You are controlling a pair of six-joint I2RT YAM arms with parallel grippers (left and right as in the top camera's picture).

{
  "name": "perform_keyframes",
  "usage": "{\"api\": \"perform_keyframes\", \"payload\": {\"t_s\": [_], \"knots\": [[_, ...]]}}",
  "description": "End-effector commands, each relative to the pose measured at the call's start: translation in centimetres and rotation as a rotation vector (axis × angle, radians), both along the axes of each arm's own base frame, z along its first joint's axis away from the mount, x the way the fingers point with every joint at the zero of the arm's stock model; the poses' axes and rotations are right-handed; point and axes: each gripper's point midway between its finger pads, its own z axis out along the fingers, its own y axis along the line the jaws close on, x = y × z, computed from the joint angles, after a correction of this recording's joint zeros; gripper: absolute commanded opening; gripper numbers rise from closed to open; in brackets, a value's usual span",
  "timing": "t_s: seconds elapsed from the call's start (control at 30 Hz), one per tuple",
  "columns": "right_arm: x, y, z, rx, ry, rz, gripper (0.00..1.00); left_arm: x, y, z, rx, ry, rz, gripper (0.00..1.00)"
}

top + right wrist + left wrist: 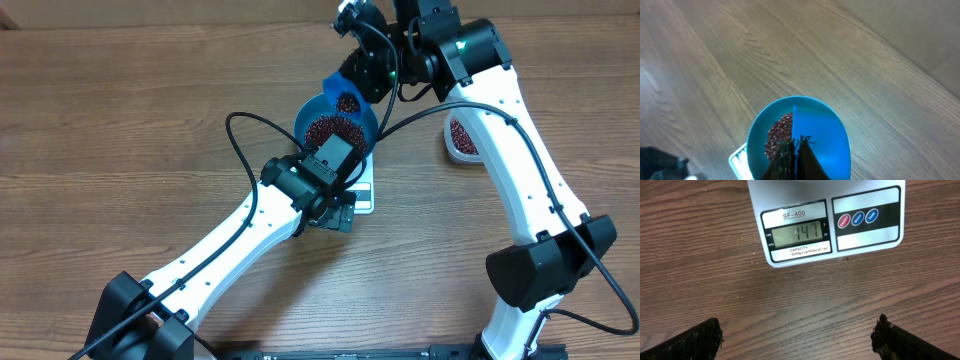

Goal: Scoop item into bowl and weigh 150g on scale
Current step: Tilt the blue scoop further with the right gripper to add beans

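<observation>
The blue bowl stands on the white scale and holds a heap of red-brown beans. The scale's display reads 147. My right gripper is shut on a small blue scoop, which carries some beans and hangs over the bowl's far rim. In the right wrist view the scoop covers the right half of the bowl; beans show on the left. My left gripper is open and empty above bare table just in front of the scale.
A clear plastic tub with more beans sits right of the bowl, partly under the right arm. A few tiny specks lie on the wood by the scale's front edge. The left arm crosses the table's middle.
</observation>
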Motion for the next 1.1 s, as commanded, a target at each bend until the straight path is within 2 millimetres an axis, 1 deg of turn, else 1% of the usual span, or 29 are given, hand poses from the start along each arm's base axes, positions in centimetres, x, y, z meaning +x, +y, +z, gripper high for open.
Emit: {"api": "perform_keyframes", "payload": {"t_s": [0.0,0.07,0.2,0.33,0.37,0.4,0.47,0.57,0.6,0.7,0.8,0.9,1.07], "knots": [[0.4,0.0,0.7,-0.032,-0.054,0.005,0.04,0.5,0.0,1.1,-0.015,-0.035,0.022,0.99],[1.0,-0.1,0.8,-0.012,-0.047,-0.038,0.04,0.5,0.0,1.1,-0.015,-0.034,0.022,1.00],[0.3,1.0,1.0,0.031,-0.024,-0.004,0.04,0.5,0.0,1.1,-0.015,-0.035,0.023,1.00],[1.0,0.2,0.8,-0.002,-0.039,-0.045,0.04,0.6,0.0,1.1,-0.015,-0.035,0.023,1.00],[0.9,0.5,0.9,0.013,-0.032,-0.038,0.04,0.5,0.0,1.1,-0.015,-0.035,0.023,0.99],[0.4,1.1,1.0,0.039,-0.023,0.002,0.04,0.5,0.0,1.1,-0.015,-0.034,0.022,0.99],[-0.4,1.9,0.9,0.026,-0.036,0.073,0.04,0.5,0.0,1.1,-0.015,-0.034,0.022,1.00],[0.5,0.6,0.4,-0.039,-0.052,-0.009,0.04,0.5,0.0,1.1,-0.015,-0.035,0.023,1.00],[0.5,0.7,0.4,-0.026,-0.044,-0.018,0.04,0.5,0.0,1.1,-0.015,-0.035,0.022,1.00],[-0.2,1.5,0.5,-0.006,-0.042,0.049,0.04,0.5,0.0,1.1,-0.015,-0.034,0.022,0.99],[0.6,0.6,0.2,-0.052,-0.057,-0.014,0.04,0.5,0.0,1.1,-0.015,-0.035,0.023,0.99],[0.1,1.2,0.4,-0.024,-0.049,0.029,0.04,0.5,0.0,1.1,-0.015,-0.035,0.022,1.00],[0.5,1.0,0.2,-0.017,-0.032,-0.013,0.04,0.5,0.0,1.1,-0.015,-0.035,0.022,0.99]]}}
